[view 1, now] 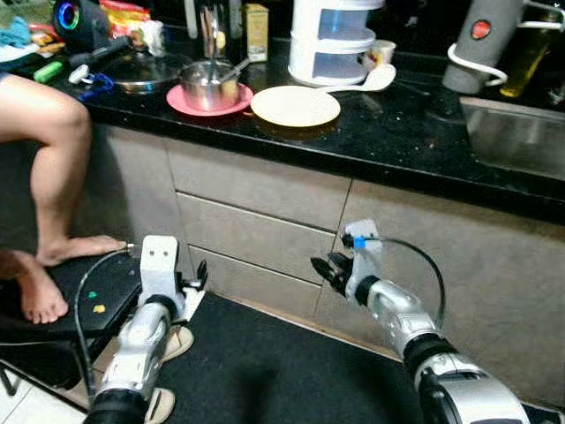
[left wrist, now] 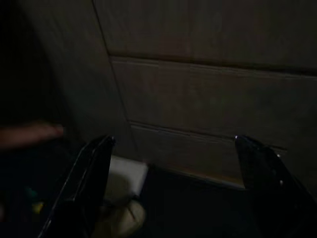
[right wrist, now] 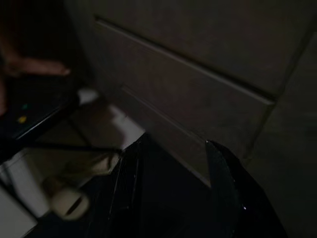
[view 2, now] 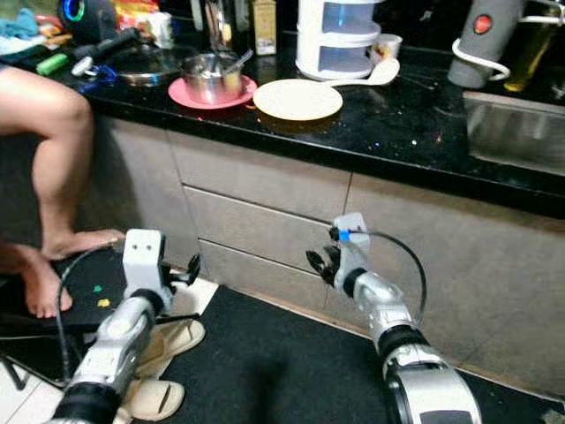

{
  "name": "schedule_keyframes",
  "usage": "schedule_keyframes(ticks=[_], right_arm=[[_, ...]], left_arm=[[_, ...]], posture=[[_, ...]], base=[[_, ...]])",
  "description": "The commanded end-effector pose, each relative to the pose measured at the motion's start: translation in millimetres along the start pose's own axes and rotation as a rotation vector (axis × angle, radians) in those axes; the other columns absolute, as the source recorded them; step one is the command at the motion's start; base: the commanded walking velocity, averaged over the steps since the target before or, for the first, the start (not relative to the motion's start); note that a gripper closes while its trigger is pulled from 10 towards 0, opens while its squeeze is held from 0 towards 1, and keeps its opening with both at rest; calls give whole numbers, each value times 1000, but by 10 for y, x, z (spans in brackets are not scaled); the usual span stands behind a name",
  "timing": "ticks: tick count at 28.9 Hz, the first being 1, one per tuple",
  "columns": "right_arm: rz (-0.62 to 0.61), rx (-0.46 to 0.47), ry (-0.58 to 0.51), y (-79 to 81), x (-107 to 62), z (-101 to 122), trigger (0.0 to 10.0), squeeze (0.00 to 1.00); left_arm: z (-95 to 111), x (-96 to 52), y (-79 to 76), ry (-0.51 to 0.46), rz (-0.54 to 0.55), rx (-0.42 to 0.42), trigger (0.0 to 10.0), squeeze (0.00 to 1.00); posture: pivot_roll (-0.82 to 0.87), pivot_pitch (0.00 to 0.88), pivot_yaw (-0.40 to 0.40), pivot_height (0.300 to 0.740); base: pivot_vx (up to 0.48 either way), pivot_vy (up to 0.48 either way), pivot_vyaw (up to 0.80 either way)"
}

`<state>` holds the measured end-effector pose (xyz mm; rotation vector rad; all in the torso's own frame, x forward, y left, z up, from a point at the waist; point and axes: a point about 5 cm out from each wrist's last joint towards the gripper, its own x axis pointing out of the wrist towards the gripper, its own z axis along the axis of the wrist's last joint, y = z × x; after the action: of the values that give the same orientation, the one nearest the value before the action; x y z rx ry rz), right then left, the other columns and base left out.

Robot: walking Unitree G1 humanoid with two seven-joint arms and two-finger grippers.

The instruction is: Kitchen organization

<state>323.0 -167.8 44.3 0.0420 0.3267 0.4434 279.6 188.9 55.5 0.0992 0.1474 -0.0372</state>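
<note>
On the black counter (view 1: 397,137) lie a cream plate (view 1: 295,105), a steel pot (view 1: 207,86) standing on a pink plate (view 1: 238,100), and a white spoon (view 1: 375,79) beside a white tiered container (view 1: 331,40). Both arms are held low in front of the grey drawers (view 1: 256,230), well below the counter. My left gripper (view 1: 199,278) is open, its fingers wide apart in the left wrist view, with nothing between them. My right gripper (view 1: 328,268) is open too and empty, pointing at the drawer fronts (right wrist: 188,74).
A person sits at the left, with a bare leg (view 1: 48,150) and feet on a black stool (view 1: 101,287). Slippers (view 2: 163,393) lie on the floor by a black mat (view 1: 265,362). A sink (view 1: 516,132) and a grey appliance (view 1: 481,40) are at the right.
</note>
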Motion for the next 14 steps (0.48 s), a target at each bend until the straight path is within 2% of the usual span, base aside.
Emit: schedule_keyframes(ticks=[1,4,6,8,10,11,13,14], right_arm=[[-6,-14,-58,-26,-51,32,10000,0],[-47,14,-76,-99,-118,9,10000,0],[-162,80,-59,-308,-280,-119,10000,0],[-248,93,-7,-449,-441,-290,10000,0],[-296,103,82,-498,-616,-546,10000,0],[-296,103,82,-498,-616,-546,10000,0],[-310,107,138,-494,-737,-718,10000,0],[-322,111,163,-490,-808,-806,10000,0]], left_arm=[[41,-84,-37,-52,-12,36,10000,0],[6,-159,10,-48,17,27,10000,0],[-166,-257,237,13,125,-99,10000,0],[-349,-360,406,77,211,-172,10000,0],[-556,-490,417,155,210,-157,10000,0],[-556,-490,417,155,210,-157,10000,0],[-661,-591,358,187,178,-153,10000,0],[-697,-652,354,197,193,-185,10000,0]], posture=[[10,0,-60,732],[6,0,-58,732],[0,0,-54,732],[-2,0,-54,732],[-5,0,-56,732],[-5,0,-56,732],[-5,0,-56,732],[-2,0,-54,732]], base=[[0,0,0],[0,0,0],[0,0,0],[0,0,0],[0,0,0],[0,0,0],[0,0,0],[0,0,0]])
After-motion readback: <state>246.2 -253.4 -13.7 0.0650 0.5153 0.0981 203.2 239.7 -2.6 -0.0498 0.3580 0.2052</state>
